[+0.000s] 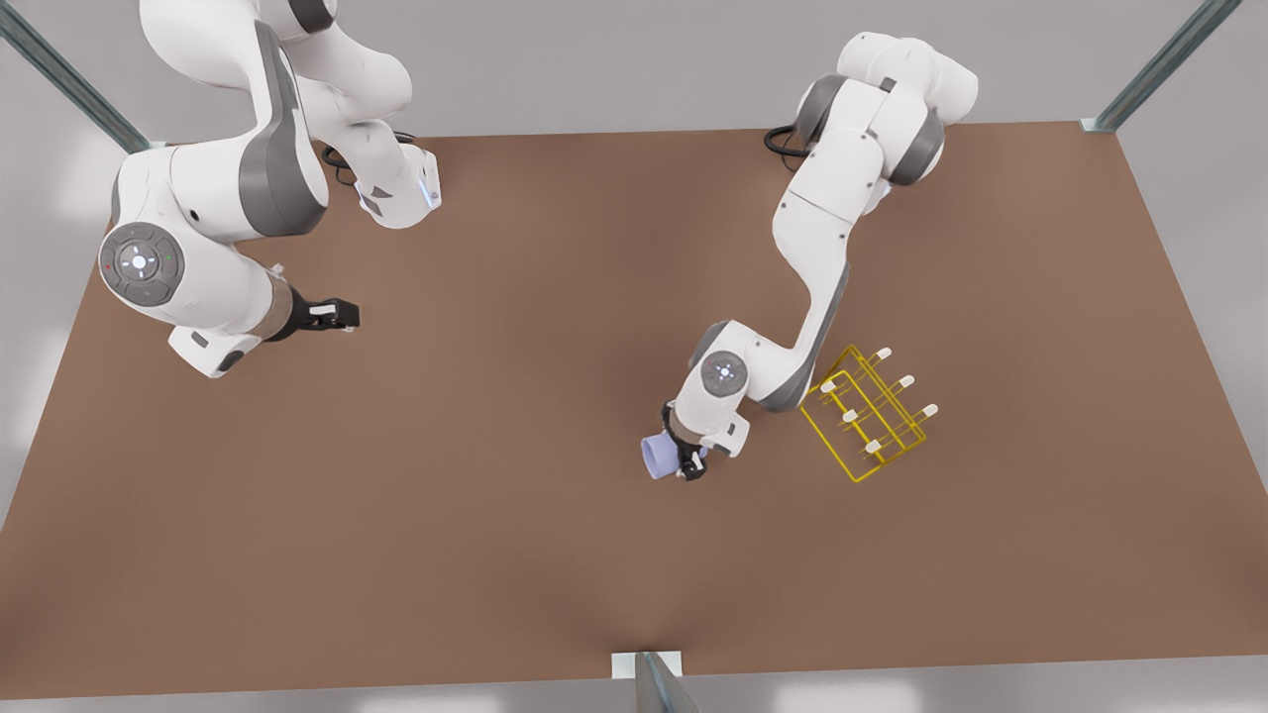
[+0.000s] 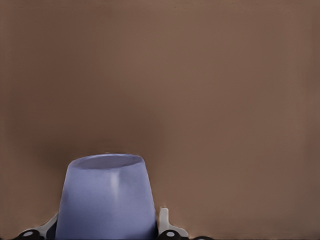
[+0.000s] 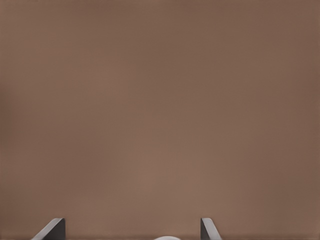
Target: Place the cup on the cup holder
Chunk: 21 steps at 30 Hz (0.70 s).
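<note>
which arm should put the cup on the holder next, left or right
Left. The left end effector is already shut on the cup, close beside the cup holder. The right end effector waits open and empty near the table's far side, on the front view's left.

Brown table in a pale grey room

The matte table (image 1: 555, 515) spreads beneath both claws; grey floor (image 1: 1218, 257) surrounds it, metal struts (image 1: 1164, 64) at its corners.

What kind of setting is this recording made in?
Likely a simulated tabletop robot workcell: a bare brown table, the left pincer holding the cup beside the cup holder, the right pincer waiting open.
</note>
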{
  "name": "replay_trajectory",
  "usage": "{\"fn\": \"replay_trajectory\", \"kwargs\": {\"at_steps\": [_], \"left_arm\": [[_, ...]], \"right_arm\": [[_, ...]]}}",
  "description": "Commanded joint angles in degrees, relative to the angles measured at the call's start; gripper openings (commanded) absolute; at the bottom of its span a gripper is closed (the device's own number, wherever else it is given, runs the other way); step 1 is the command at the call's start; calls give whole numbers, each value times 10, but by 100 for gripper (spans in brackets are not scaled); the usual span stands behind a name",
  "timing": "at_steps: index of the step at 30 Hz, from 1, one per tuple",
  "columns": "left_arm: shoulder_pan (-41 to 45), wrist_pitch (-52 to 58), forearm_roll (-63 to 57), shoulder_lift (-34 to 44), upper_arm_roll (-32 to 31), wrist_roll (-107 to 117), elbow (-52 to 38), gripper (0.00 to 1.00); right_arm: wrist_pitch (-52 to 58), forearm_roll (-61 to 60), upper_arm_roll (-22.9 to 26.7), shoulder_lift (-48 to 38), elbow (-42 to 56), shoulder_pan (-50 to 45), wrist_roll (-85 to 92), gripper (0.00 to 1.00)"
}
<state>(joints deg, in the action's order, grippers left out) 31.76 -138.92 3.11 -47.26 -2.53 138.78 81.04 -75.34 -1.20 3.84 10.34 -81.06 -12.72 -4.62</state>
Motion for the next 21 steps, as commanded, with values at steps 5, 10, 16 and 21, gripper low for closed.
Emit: {"fn": "replay_trajectory", "kwargs": {"at_steps": [5, 10, 16, 21], "left_arm": [[-14, 509, -289, 67, 73, 19, -93, 66], [379, 482, -420, 15, 550, -130, 113, 66], [570, 483, -444, -93, 692, -179, 223, 66], [572, 485, -429, -90, 658, -203, 221, 68]], "right_arm": [[0, 0, 1, -1, 0, 0, 0, 100], [0, 0, 2, -1, 0, 0, 1, 100], [0, 0, 2, -1, -1, 0, 1, 100], [0, -1, 2, -1, -3, 0, 1, 100]]}}
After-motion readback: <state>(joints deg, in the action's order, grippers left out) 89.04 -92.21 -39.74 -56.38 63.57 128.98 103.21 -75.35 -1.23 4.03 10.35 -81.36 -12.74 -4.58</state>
